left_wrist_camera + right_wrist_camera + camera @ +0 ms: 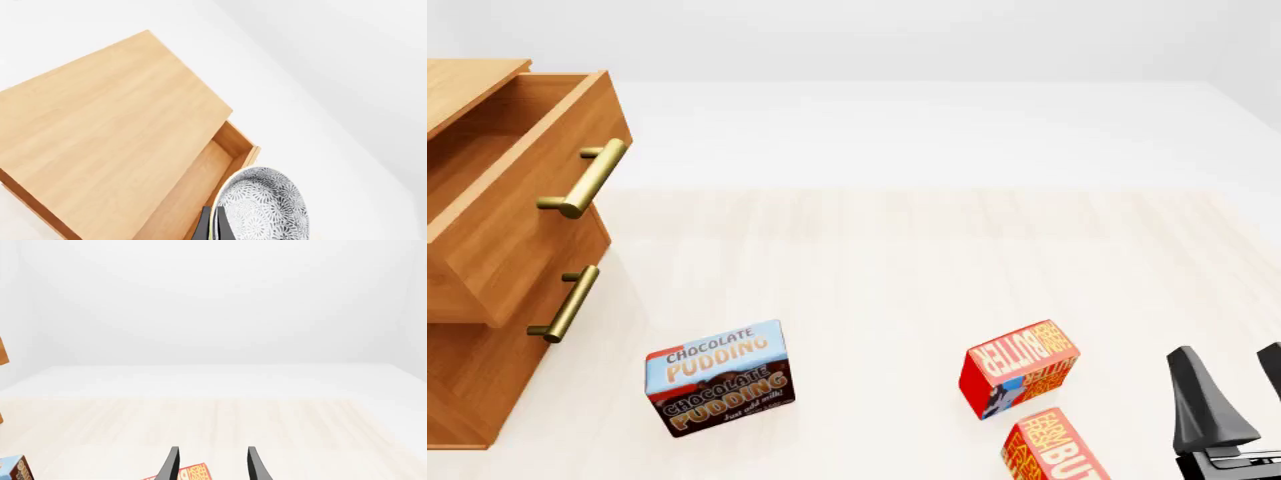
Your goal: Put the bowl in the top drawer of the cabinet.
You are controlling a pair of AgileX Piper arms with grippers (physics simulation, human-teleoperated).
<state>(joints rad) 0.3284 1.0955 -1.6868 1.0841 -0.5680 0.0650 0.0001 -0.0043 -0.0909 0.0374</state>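
Note:
In the left wrist view the patterned bowl hangs beside the front corner of the pulled-out top drawer, higher than the cabinet top. My left gripper is shut on the bowl's rim. The front view shows neither the bowl nor the left gripper. There the cabinet stands at the left with its top drawer open. My right gripper is open and holds nothing near the front right edge; its wrist view shows the same, with a red butter box in view.
The lower drawer's brass handle sits under the top drawer's handle. A chocolate pudding box stands in front of the cabinet. Two red butter boxes lie just left of the right gripper.

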